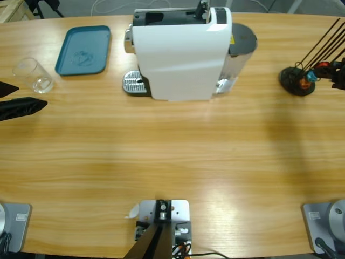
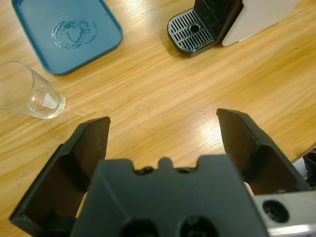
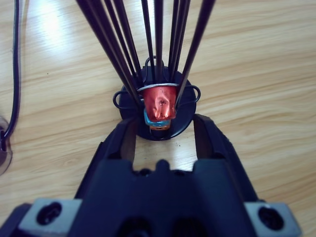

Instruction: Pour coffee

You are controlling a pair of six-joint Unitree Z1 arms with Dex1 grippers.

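On the wooden table [image 1: 172, 156] the white coffee machine [image 1: 180, 51] stands at the far middle, its drip grate [image 2: 190, 33] bare. The teal tray [image 1: 83, 49] lies to its left, and the clear glass [image 1: 33, 74] beside that looks empty of coffee, though glare makes this uncertain. The left gripper [image 2: 165, 131] hovers nearby, jaws spread wide on nothing. The right gripper [image 3: 163, 133] stands released just before the red capsule [image 3: 159, 102] in the black wire holder [image 1: 296, 80]
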